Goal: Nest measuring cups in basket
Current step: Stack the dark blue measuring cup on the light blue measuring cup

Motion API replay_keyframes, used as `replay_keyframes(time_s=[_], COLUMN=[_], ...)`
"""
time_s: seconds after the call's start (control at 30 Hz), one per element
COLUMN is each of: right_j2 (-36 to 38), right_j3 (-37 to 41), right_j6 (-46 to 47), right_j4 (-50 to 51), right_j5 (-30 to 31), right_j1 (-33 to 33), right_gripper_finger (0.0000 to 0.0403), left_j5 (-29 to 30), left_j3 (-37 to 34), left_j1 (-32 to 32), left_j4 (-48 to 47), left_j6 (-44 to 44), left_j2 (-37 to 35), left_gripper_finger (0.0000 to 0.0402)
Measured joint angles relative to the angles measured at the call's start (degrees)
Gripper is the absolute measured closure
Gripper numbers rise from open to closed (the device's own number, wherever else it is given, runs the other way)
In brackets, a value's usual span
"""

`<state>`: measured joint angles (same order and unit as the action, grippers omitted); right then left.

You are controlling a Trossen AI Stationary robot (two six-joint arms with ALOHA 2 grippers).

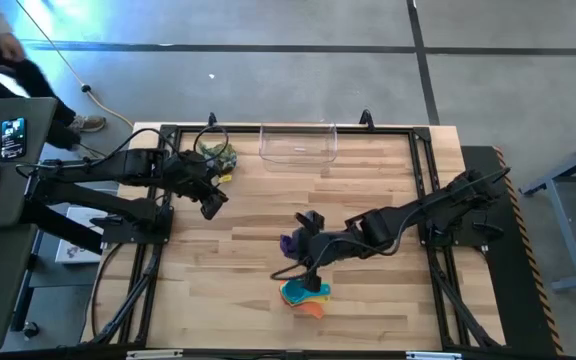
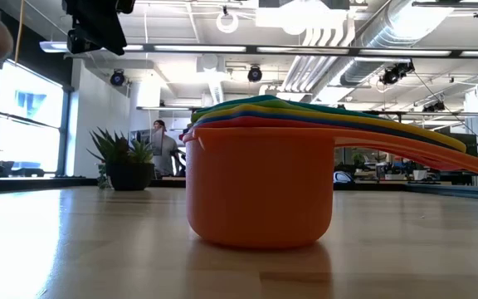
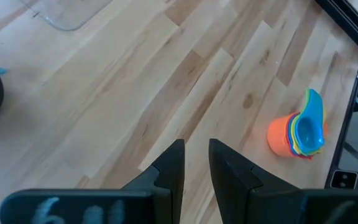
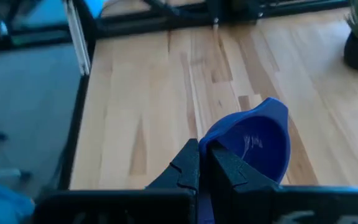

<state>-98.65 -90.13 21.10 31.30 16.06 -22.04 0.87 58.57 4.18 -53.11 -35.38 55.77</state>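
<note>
**Right arm holds the purple cup; nested stack sits on the table, basket not loaded**

Right gripper has its fingers pressed together, pinching the purple cup by its handle. The bowl sticks out past the fingertips, open side facing the wrist camera. In the high view the cup hangs just above and beside the stack, near the table's front middle.

The stack has an orange cup outermost, with yellow, green, light blue and other rims nested inside. It stands upright on the wood. All the handles fan out to one side, so the long axis runs along the handles, roughly level with the table.

Left gripper hovers over bare wood near the plant, fingers slightly apart, holding nothing.

The basket sits at the far edge, well apart from the stack, with no cups in it.

Handling, as a guess: thin hard plastic, light, stiff and a bit slick. The stack could tip towards the handle side. Best hold is probably the bundled handles, or the rim of the orange cup. The purple cup may swing around the pinch, since the grip is on the handle only.
</note>
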Motion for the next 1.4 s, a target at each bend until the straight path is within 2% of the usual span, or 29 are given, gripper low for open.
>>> replay_keyframes(time_s=[0.13, 0.23, 0.43, 0.67, 0.93, 1.4], right_j2=[-4.1, -8.1, -13.9, -18.0, -20.4, -20.7], right_j3=[-5.5, -9.5, -15.7, -16.3, -16.3, -16.3], right_j6=[-6.1, -12.2, -16.0, -17.1, -23.2, -31.6], right_j4=[5.9, 10.3, 17.5, 18.3, 20.4, 19.4], right_j5=[-0.5, -3.1, -4.9, -8.2, -8.0, -10.8], right_j1=[-0.9, -2.4, -4.2, -5.5, -6.9, -6.9], right_gripper_finger=[0.0402, 0.0399, 0.0396, 0.0395, 0.0394, 0.0393], left_j5=[1.3, 1.4, 1.5, 2.6, 2.8, 4.4], left_j3=[0.0, 0.0, 0.0, 0.0, 0.0, 0.0], left_j1=[-0.6, -0.6, -0.6, -0.6, -0.6, -0.6], left_j4=[-0.2, -0.2, -0.2, -0.2, -0.2, -0.2], left_j6=[0.0, 0.0, 0.0, 0.0, -0.2, -12.6], left_j2=[0.0, 0.0, 0.0, 0.0, 0.0, 0.0], left_gripper_finger=[0.0339, 0.0339, 0.0339, 0.0339, 0.0339, 0.0339])
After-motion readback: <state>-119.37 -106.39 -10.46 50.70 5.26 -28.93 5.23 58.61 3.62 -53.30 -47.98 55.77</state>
